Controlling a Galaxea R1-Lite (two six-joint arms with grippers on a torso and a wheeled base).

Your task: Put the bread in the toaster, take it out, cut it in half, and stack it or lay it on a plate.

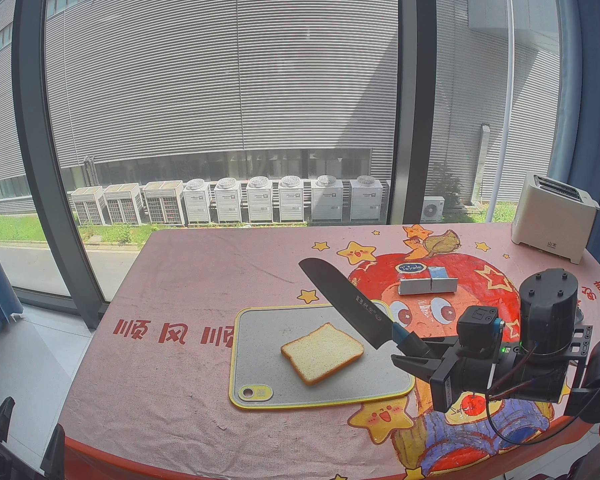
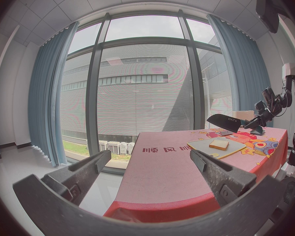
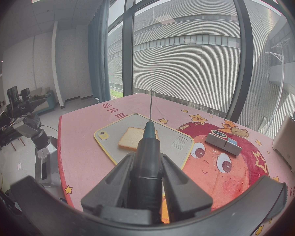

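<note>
Right gripper [image 1: 420,361]: clamped on the handle of 1 black-bladed kitchen knife [image 1: 350,301], blade raised over the grey yellow-rimmed cutting board [image 1: 260,341]. 1 square white bread slice [image 1: 322,353]: flat on board, whole. White boxy toaster [image 1: 553,216]: well beyond board's far right corner. Left gripper [image 2: 149,156]: spread wide, empty, well left of board.

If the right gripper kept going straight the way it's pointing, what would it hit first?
Probably nothing nearby: the right gripper holds the knife raised, roughly level, so it looks set to pass over the bread and cutting board. Depth is unclear.
</note>
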